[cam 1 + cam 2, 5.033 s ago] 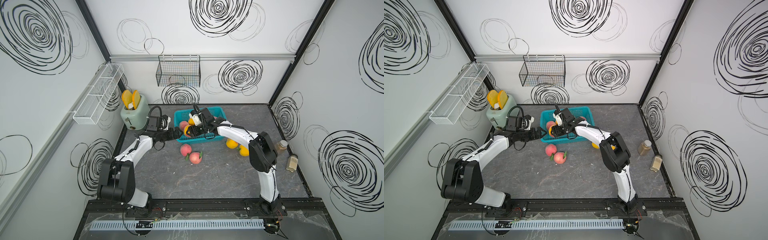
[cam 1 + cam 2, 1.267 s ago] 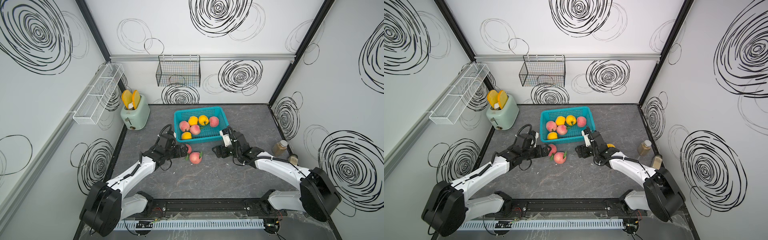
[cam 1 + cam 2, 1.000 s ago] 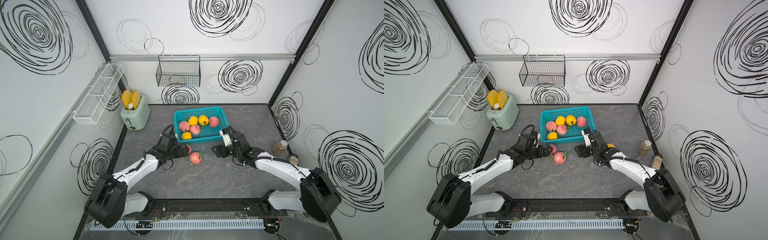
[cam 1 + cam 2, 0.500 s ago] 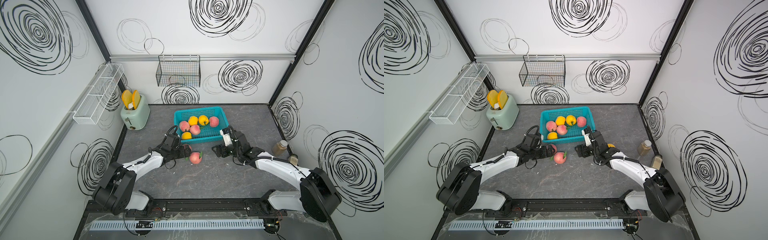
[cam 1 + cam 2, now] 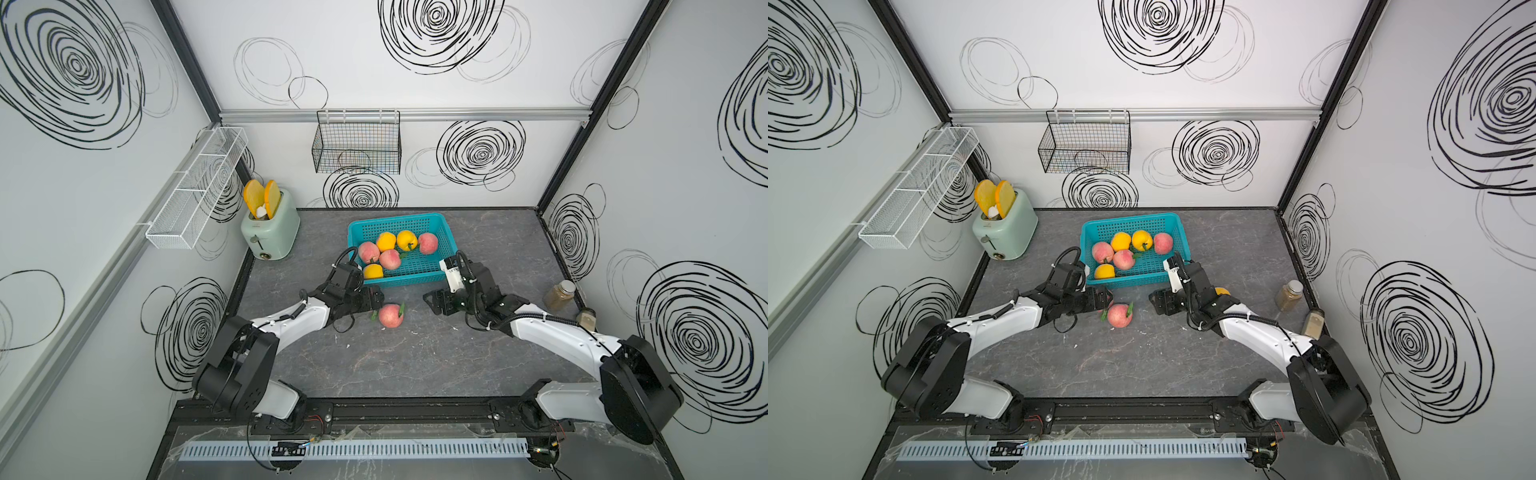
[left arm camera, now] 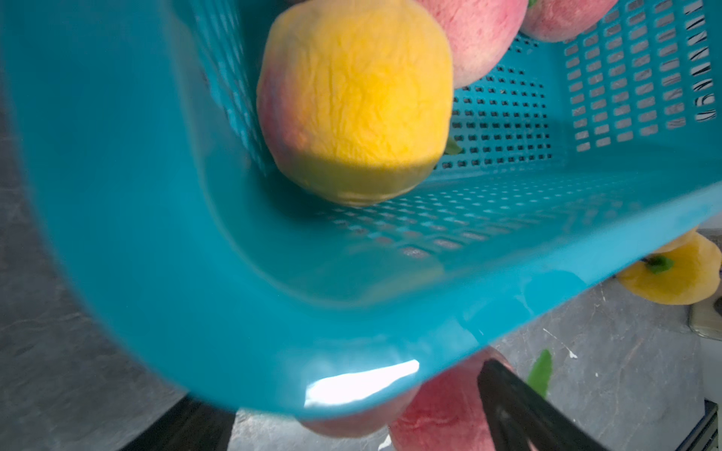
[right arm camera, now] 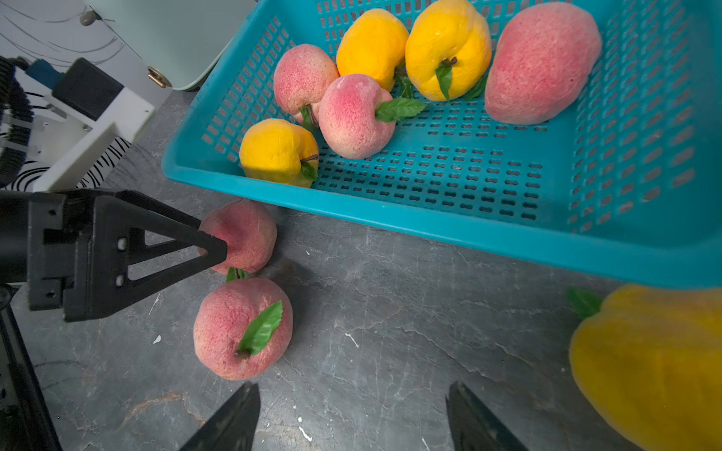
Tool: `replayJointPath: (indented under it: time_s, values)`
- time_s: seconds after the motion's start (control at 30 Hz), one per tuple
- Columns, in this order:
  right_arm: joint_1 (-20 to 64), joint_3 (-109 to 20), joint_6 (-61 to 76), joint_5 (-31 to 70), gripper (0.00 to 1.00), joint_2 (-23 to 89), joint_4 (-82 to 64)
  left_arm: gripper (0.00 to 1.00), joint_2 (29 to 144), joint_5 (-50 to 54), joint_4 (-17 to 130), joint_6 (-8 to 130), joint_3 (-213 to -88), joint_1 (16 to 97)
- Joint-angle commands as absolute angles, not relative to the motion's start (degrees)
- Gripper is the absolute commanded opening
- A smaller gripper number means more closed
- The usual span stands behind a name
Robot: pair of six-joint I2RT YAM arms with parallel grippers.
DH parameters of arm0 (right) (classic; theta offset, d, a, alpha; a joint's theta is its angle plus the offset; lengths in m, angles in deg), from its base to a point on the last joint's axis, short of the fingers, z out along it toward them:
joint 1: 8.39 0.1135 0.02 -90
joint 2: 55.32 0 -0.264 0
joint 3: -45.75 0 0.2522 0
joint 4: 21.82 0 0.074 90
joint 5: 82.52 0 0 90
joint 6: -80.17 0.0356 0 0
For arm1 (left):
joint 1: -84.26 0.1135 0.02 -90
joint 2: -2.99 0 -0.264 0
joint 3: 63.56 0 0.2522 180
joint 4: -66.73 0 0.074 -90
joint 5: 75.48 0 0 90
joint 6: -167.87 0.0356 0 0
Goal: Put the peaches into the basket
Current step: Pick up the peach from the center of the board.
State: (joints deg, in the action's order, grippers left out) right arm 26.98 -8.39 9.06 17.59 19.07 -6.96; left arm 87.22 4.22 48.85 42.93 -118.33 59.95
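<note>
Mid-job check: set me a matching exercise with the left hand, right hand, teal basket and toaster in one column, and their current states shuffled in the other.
Things:
1. left hand
2. right hand
3. basket
4. toaster

States:
A. holds six peaches
B. open, nothing between its fingers
C. bread slices stick out of it
D. open at a pink peach beside the basket

Pairs: 1-D, 2-B, 3-A, 4-C

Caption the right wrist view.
Six peaches sit in the basket; left gripper open at a pink peach outside it.
</note>
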Motion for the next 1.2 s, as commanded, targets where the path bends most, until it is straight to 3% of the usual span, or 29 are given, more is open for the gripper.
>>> replayJointPath:
  time_s: [0.0,0.77,0.83,1.0,1.07,1.17]
  values:
    - [26.68,-7.91,9.79,17.94,0.79,17.98,-7.67,0.97,88.2,3.71,51.5,43.24,-120.12,60.25]
    - [26.76,-8.87,9.68,18.14,0.79,18.42,-6.96,0.89,90.53,2.75,53.6,43.77,-119.24,60.33]
    - [26.79,-8.99,9.68,18.12,0.79,18.63,-7.08,0.81,90.7,2.34,53.8,43.86,-119.08,60.29]
    - [26.76,-9.32,9.85,18.55,0.79,18.96,-6.95,0.8,90.45,2.16,54.07,43.85,-118.04,60.29]
    - [26.78,-9.4,9.85,18.55,0.79,18.93,-7.08,0.73,90.19,2.3,54.03,44.03,-117.68,60.39]
    - [26.76,-9.48,9.94,18.64,0.79,19.12,-6.96,0.72,89.66,2.39,54.08,44.03,-117.18,60.57]
